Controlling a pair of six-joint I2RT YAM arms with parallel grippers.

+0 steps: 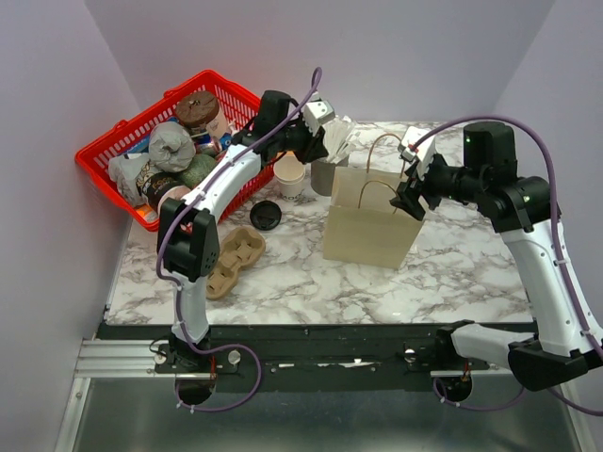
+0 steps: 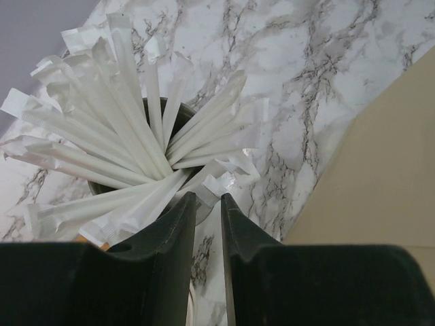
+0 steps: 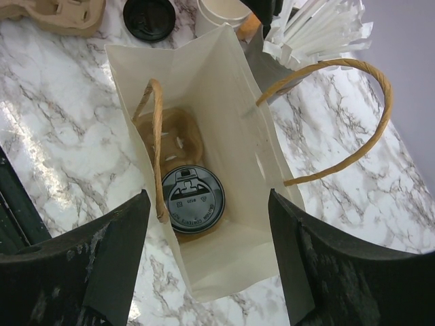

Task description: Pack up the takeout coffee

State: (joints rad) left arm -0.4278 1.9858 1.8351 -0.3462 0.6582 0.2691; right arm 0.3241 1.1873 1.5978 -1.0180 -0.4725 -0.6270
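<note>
Right wrist view shows the right gripper [image 3: 207, 197] with fingers spread wide over the open paper bag [image 3: 224, 102]. At the bag's bottom the takeout coffee [image 3: 190, 204] sits in a cardboard carrier [image 3: 180, 129], with only its round black lid visible. Beyond, the left gripper [image 2: 206, 198] has its fingers nearly together at the cup of wrapped straws [image 2: 136, 136], though whether they pinch one is unclear, and all rests on a marble-patterned table [image 1: 311, 282] between pale lilac walls [image 1: 377, 56].

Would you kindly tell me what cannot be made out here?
Top view: inside the paper bag, hidden by its own wall.
Right wrist view: the cup body of the takeout coffee, hidden under its lid.
</note>
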